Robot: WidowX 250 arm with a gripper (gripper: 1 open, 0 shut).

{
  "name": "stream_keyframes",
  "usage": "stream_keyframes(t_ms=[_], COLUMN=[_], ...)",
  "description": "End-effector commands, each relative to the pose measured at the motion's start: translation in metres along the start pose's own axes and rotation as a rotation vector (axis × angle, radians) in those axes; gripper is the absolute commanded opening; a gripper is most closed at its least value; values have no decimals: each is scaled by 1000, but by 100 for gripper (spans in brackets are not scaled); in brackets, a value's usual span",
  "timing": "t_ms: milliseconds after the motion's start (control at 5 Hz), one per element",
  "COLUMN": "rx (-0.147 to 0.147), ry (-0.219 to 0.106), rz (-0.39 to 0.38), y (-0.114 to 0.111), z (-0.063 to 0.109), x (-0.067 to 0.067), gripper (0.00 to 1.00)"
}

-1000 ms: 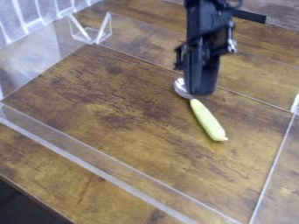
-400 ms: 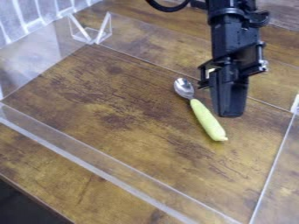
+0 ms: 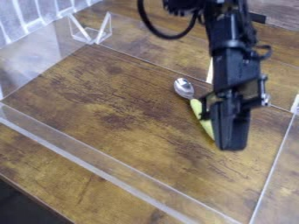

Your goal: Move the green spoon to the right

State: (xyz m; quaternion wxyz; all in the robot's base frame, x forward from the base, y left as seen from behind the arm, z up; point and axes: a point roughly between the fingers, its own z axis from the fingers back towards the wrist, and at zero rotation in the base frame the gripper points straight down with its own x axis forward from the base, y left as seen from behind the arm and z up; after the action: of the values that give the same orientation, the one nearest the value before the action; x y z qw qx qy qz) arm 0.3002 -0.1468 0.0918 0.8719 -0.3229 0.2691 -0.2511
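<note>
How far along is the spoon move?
Nothing looks finished: the green spoon lies on the wooden table, metal bowl up and left, handle partly hidden. In hand: the gripper is down over the handle's right side; whether it touches can't be told from this view. Left: likely get hold of the spoon or push it, shift it right, then back off.

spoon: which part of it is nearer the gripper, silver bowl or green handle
The yellow-green handle: the gripper partly covers it, while the silver bowl shows uncovered.

Wooden tabletop point(image 3: 93, 114) with clear-walled enclosure point(image 3: 111, 173)
</note>
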Motion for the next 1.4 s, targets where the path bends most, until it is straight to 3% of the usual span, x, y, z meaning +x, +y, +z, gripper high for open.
stream_keyframes(t_ms=[0, 200, 600, 800, 1000, 1200], rx=[26, -14, -9, -22, -31, -33], ry=[-97, -164, -136, -164, -189, -182], rz=[-66, -49, -93, -78, -68, -88], y=[-27, -29, -46, -49, -44, -43], z=[42, 61, 55, 61, 58, 59], x=[-8, -5, -16, -26, -25, -23], gripper=[0, 0, 0, 0, 0, 0])
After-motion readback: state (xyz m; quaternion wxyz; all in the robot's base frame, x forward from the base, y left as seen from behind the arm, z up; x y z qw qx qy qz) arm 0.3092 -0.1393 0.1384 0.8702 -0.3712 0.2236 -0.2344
